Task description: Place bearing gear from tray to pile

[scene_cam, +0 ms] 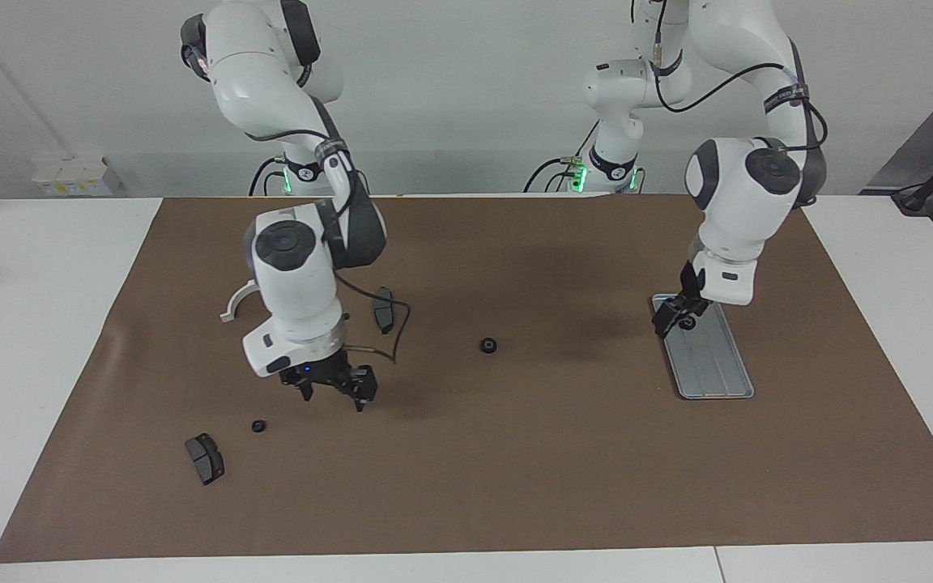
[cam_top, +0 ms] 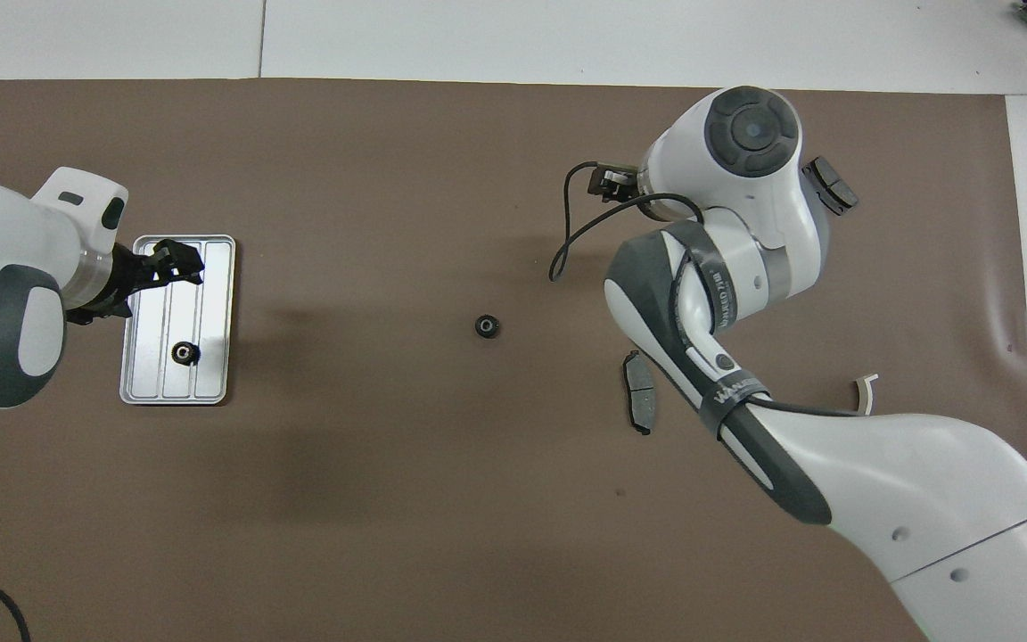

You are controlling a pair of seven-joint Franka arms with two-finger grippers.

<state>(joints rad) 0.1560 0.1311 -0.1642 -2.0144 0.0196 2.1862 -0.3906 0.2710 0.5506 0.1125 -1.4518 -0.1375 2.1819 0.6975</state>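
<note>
The silver ridged tray [scene_cam: 717, 376] [cam_top: 215, 267] lies at the left arm's end of the mat. One black bearing gear [scene_cam: 687, 321] [cam_top: 184, 354] rests in it. My left gripper [scene_cam: 671, 318] [cam_top: 176, 261] hangs open over the tray, just beside that gear and holding nothing. Two more black gears make up the spread-out pile: one [scene_cam: 488, 346] [cam_top: 487, 325] mid-mat, the other [scene_cam: 258, 425] toward the right arm's end and hidden in the overhead view. Well above the mat, beside that second gear, my right gripper [scene_cam: 335, 393] stands open and empty.
A dark grey brake pad [scene_cam: 204, 458] [cam_top: 828, 183] lies near the second pile gear. Another pad [scene_cam: 384, 309] [cam_top: 639, 403] lies closer to the robots. A white half-ring bracket [scene_cam: 238, 301] [cam_top: 866, 392] sits by the right arm. The brown mat [scene_cam: 515, 486] covers the table.
</note>
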